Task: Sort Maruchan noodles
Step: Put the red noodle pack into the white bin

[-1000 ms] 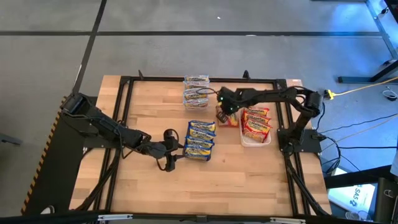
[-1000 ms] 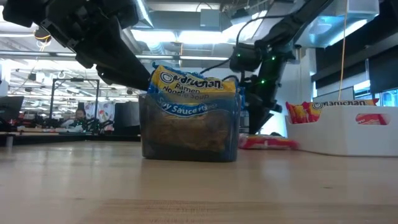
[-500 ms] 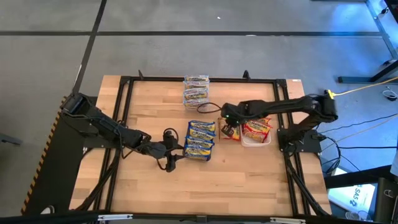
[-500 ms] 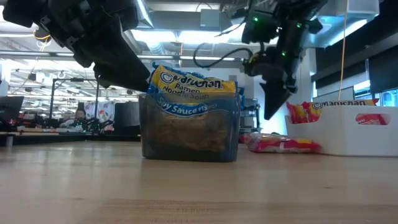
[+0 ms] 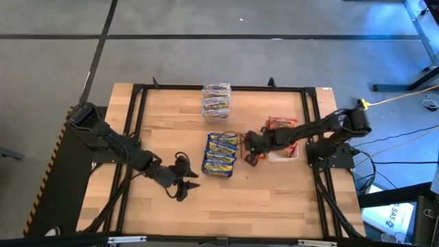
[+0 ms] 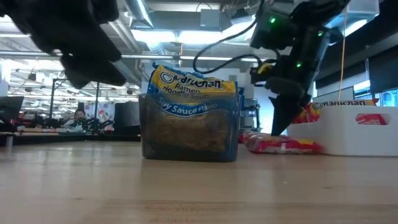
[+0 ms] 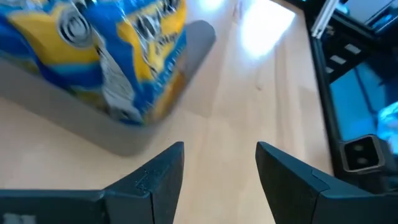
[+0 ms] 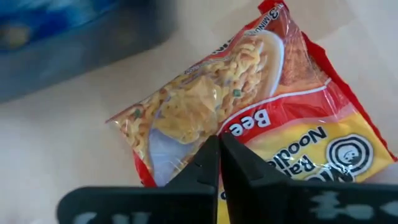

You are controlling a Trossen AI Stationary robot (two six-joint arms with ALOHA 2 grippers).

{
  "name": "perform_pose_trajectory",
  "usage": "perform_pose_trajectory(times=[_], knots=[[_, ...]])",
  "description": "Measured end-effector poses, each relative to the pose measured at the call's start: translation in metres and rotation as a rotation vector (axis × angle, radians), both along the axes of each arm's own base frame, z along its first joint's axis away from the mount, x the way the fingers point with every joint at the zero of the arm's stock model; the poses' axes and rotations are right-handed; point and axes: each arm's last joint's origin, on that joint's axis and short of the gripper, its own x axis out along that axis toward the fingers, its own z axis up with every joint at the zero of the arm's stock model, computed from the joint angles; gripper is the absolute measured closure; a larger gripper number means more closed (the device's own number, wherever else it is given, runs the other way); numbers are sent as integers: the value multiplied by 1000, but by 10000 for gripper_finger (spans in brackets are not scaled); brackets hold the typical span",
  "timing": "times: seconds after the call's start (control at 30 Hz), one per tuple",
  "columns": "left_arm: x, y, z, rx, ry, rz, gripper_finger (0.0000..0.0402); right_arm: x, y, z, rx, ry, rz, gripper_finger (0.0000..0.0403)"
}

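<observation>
Several blue-banded Maruchan packets (image 5: 221,154) stand in a dark grey tray (image 7: 118,134) at the table's middle. One red-banded packet (image 8: 249,118) lies flat on the table between that tray and the white tray (image 6: 348,138), which holds more red packets (image 5: 281,123). My right gripper (image 8: 219,144) is shut and points down at the loose red packet; it also shows in the low view (image 6: 278,127). My left gripper (image 5: 184,184) is open and empty, near-left of the grey tray; its fingers are spread in the left wrist view (image 7: 221,165). My right gripper's shut fingertips (image 8: 211,149) stand straight down over the red packet's middle (image 8: 205,118), beside its clear window. The packet lies flat on the table. I cannot tell whether the tips touch it.
A clear tub (image 5: 216,100) with yellow-brown banded packets stands at the table's far middle. A black frame (image 5: 137,96) runs around the wooden table. Bare wood lies along the near side (image 5: 226,206).
My right gripper has gone toward the table's near edge, from beside the clear tub to between the two trays, and has stayed low over the red packet. That packet has slid toward the near edge. My left gripper has drawn back from the grey tray toward the near-left.
</observation>
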Motion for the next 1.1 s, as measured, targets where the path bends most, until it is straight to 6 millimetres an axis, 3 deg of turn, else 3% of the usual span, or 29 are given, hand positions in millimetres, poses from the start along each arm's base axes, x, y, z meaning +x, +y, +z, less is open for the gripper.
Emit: perform_pose_trajectory(times=[0.23, 0.4, 0.53, 0.73, 0.9, 1.1], knots=[[-15, -27, -3, -82, -12, 16, 207, -2, 46, 1, 91, -31, 85, 402], [-15, -51, -17, -127, -35, -1, 207, -10, 90, 2, 150, -64, 151, 402], [2, -76, -24, -113, -18, -24, 207, -15, 123, 2, 195, -134, 200, 402], [44, -116, -31, -38, -33, -83, 207, -22, 169, -5, 313, -196, 266, 402], [72, -137, -32, 4, -53, -140, 207, -23, 176, -7, 271, -126, 289, 402], [85, -136, -21, -18, -76, -154, 207, -22, 174, 22, 180, -84, 302, 402]])
